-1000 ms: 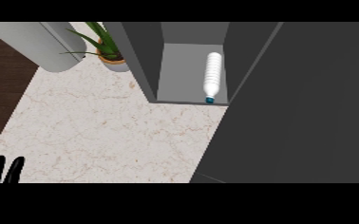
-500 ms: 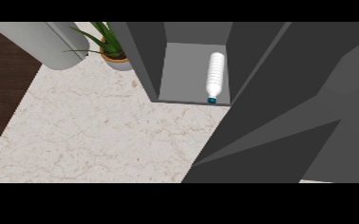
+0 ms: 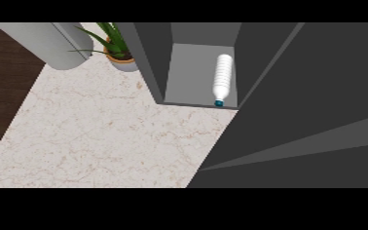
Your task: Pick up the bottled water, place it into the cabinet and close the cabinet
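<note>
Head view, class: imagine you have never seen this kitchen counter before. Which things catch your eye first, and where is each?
The eye goes first to the white bottled water, lying inside the open grey cabinet at upper middle, its blue cap toward the front edge. Next come the big dark cabinet door filling the right side and the potted plant at the upper left of the pale marble counter. Neither hand shows.

Clear ribbed plastic bottled water point(image 3: 223, 78), matt grey cabinet point(image 3: 197, 73), marbled counter point(image 3: 108, 131)
</note>
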